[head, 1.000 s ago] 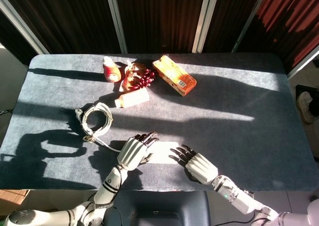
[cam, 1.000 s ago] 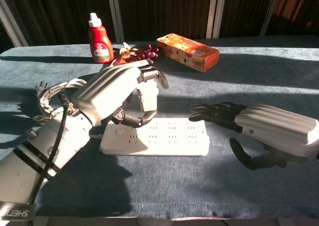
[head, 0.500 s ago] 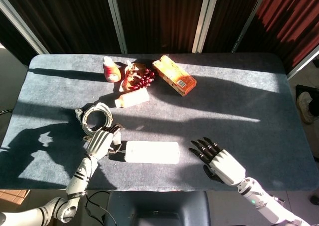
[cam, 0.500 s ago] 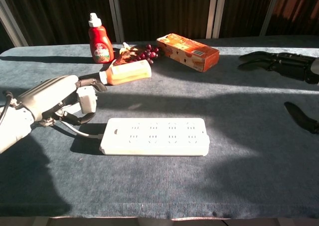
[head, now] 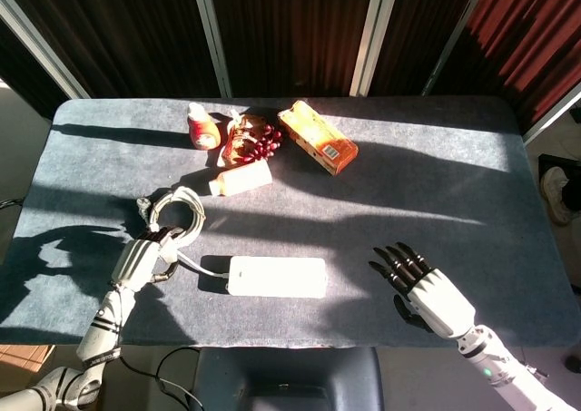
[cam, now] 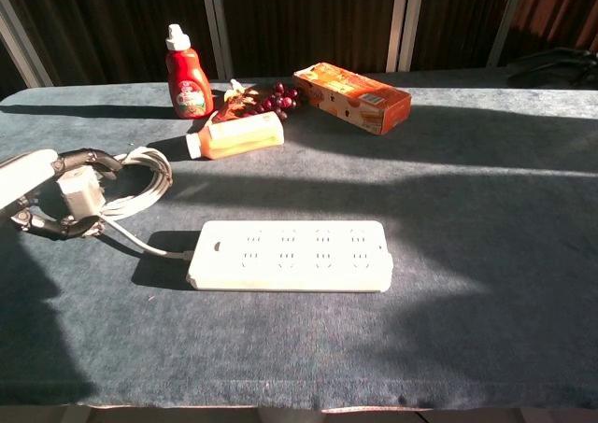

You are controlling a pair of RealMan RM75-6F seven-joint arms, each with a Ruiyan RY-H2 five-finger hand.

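The white power strip (head: pixel 277 277) lies at the front of the grey table (head: pixel 436 175), in the same place as before. The right hand (head: pixel 425 293) has moved further right, well apart from the strip, with fingers spread and holding nothing. The left hand (head: pixel 139 262) has pulled back to the left and grips the white plug (cam: pixel 74 191) beside the coiled cable (head: pixel 175 213).

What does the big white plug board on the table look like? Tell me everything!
The power strip is a long, flat, white plastic block with rounded corners and rows of socket holes on top, all empty. It lies flat on the blue-grey table, near the front edge. A white cable leaves its left end toward the coil. No robot hand touches it.
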